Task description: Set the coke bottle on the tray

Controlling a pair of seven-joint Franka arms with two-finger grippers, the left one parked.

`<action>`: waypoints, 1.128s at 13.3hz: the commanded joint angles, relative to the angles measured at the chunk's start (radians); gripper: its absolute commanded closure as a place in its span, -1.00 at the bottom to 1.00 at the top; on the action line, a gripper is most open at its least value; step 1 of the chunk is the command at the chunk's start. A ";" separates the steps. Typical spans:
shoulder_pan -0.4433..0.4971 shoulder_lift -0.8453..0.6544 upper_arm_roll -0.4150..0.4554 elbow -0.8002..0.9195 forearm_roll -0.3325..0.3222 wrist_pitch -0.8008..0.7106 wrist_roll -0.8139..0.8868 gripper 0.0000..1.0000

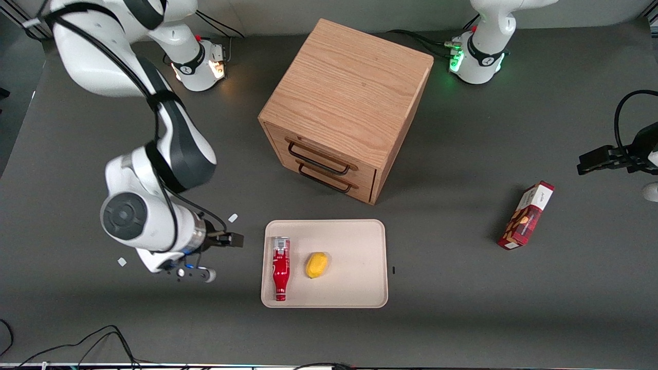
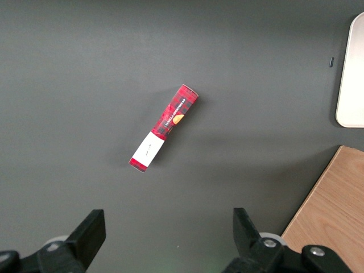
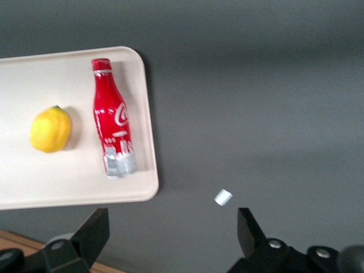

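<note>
I judge the placing done: the coke bottle lies flat in the tray, along the rim toward the working arm's end, beside a lemon, cap pointing toward the front camera. What remains is to pull away cleanly without clipping the tray rim. My gripper hangs over bare counter just beside the tray, spread wide, holding and touching nothing.
</note>
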 commanded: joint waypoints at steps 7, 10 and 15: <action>-0.510 -0.530 0.345 -0.582 0.019 -0.012 -0.200 -1.00; -0.564 -0.573 0.378 -0.579 0.019 -0.107 -0.284 -1.00; -0.511 -0.636 0.250 -0.565 0.088 -0.162 -0.344 -1.00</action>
